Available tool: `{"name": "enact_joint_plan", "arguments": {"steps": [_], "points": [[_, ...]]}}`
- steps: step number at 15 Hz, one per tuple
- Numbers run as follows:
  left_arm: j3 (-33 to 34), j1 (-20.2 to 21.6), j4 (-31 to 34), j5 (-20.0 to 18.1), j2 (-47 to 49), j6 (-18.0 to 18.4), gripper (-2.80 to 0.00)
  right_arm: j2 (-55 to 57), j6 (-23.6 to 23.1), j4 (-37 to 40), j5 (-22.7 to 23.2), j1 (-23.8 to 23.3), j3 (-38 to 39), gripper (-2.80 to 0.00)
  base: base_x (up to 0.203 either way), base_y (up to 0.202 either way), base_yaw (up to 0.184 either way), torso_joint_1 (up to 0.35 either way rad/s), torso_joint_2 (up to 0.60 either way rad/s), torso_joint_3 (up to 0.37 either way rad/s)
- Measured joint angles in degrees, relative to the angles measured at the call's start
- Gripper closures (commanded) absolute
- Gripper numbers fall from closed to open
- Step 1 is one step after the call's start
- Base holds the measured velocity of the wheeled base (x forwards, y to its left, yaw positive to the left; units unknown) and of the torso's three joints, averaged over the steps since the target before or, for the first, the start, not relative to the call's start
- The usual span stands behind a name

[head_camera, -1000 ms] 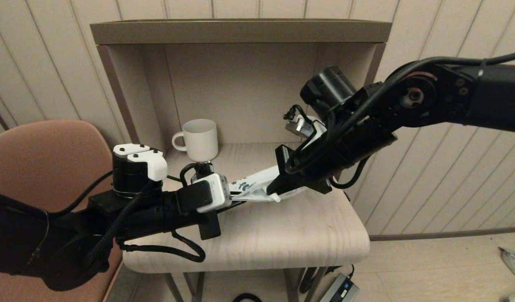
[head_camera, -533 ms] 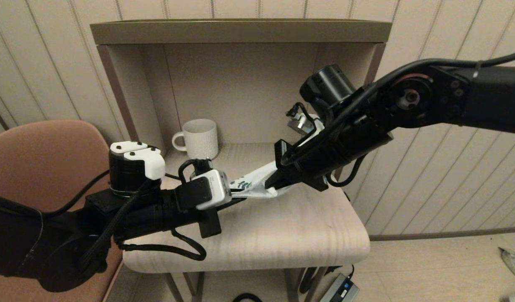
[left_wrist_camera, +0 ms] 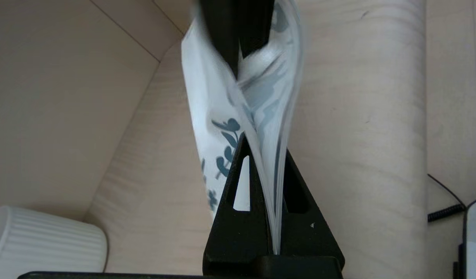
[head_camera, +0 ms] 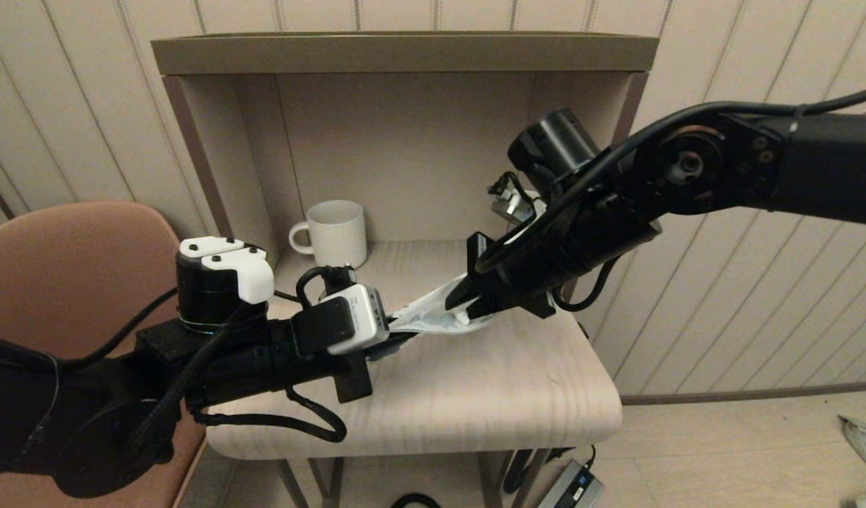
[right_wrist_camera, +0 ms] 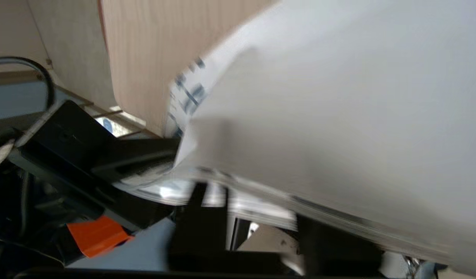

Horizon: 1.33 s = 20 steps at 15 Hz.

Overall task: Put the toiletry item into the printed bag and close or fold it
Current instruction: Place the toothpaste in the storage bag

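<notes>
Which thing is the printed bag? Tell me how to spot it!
Find the pale wooden table inside the open cabinet. Above it, the left gripper and right gripper meet, each pinching the printed bag. It is thin white plastic with dark teal flowers, unlike the plain ribbed mug behind.

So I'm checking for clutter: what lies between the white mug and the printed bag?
Only bare shelf board separates the mug from the printed bag, as the left wrist view shows.

You are looking at one printed bag (head_camera: 433,314), two grippers, left gripper (head_camera: 398,337) and right gripper (head_camera: 462,305), one mug (head_camera: 336,235), one chair (head_camera: 73,275), and one shelf table (head_camera: 433,395).
</notes>
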Motion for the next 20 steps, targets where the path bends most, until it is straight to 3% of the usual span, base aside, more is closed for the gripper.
{"name": "enact_joint_plan", "arguments": {"steps": [8, 15, 16, 17, 20], "points": [[0.0, -0.1, 0.1, -0.1, 0.8, -0.4, 0.00, -1.9, -0.9, 0.0, 0.1, 0.6, 0.1, -2.80, 0.000, 0.000, 0.000, 0.000, 0.00, 0.000], [-0.6, 0.0, 0.0, -0.1, 2.1, -3.3, 0.00, -10.2, -2.6, 1.1, 0.0, 4.9, 1.1, -2.80, 0.000, 0.000, 0.000, 0.000, 0.00, 0.000], [-0.6, 0.2, 0.0, 0.0, 2.3, -4.0, 0.00, -10.9, -3.0, 1.1, -0.1, 4.9, 1.1, -0.65, 0.000, 0.000, 0.000, 0.000, 0.00, 0.000], [-0.7, 0.4, 0.1, 0.0, 2.6, -5.5, 0.00, -11.7, -3.6, 1.1, -0.1, 4.7, 1.2, 0.00, 0.000, 0.000, 0.000, 0.000, 0.00, 0.000], [-2.7, 1.4, 0.6, 0.1, 3.0, -13.5, 0.00, -14.7, -7.0, 0.7, -0.8, 4.3, 2.3, 0.00, 0.000, 0.000, 0.000, 0.000, 0.00, 0.000]]}}
